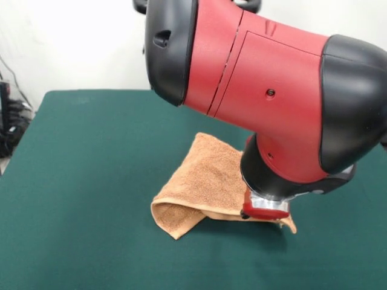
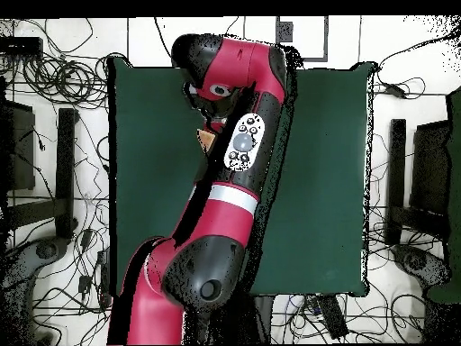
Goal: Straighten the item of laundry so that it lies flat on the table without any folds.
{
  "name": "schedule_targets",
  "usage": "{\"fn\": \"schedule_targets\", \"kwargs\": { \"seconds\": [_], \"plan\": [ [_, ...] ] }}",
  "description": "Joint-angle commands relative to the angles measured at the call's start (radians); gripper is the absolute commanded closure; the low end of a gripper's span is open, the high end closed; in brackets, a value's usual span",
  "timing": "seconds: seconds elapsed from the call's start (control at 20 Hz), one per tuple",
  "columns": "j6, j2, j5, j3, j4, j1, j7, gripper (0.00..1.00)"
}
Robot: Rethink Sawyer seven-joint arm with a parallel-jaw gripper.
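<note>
The orange-tan towel (image 1: pixel 202 181) lies on the dark green table (image 1: pixel 91 169), right of its middle, folded over itself with a rolled fold at its near left corner. My gripper (image 1: pixel 266 212) is down on the towel's right edge, where a small corner of cloth sticks out beneath it. The wrist hides how the gripper stands. In the overhead view the red arm covers nearly all of the towel, and only a small orange patch (image 2: pixel 209 140) shows beside the arm over the table (image 2: pixel 333 180).
The bulky red and black arm (image 1: pixel 272 90) fills the upper right of the front view. Tangled cables (image 2: pixel 54 81) and dark stands (image 2: pixel 63 171) lie on the floor round the table. More cables (image 1: pixel 9 121) lie beyond the table's left side.
</note>
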State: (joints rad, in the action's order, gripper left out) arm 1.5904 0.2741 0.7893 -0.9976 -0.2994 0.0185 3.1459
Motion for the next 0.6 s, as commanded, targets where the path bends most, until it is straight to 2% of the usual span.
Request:
{"fn": "schedule_targets", "kwargs": {
  "seconds": [0.05,0.6],
  "plan": [
    [-0.138,0.083,0.008,0.131,-0.049,-0.019,0.047,0.00],
    [-0.180,0.092,0.004,0.157,-0.063,-0.025,0.049,0.00]
  ]
}}
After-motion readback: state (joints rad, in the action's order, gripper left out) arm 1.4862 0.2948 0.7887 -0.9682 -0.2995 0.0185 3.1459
